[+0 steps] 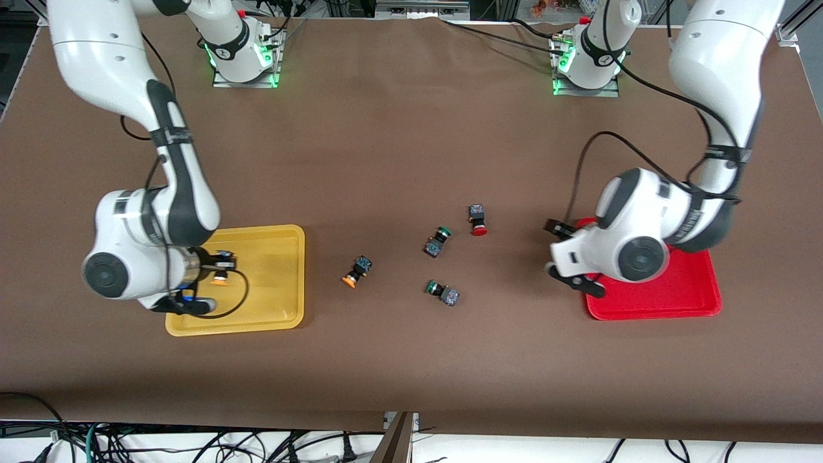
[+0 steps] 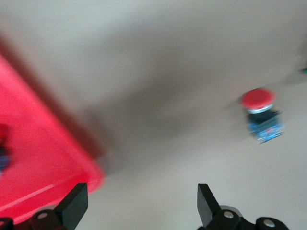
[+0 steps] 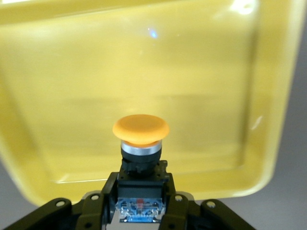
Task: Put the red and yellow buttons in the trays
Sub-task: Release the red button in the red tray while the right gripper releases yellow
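An orange-capped button (image 3: 140,143) was pinched tight in the right claw (image 3: 141,203), up over the yellow tray (image 1: 283,270). The left claw (image 1: 574,270) was spread wide with nothing in it, over the red tray's (image 1: 681,289) edge. A red button (image 1: 477,219) lay on the worktop (image 1: 398,141) nearby.
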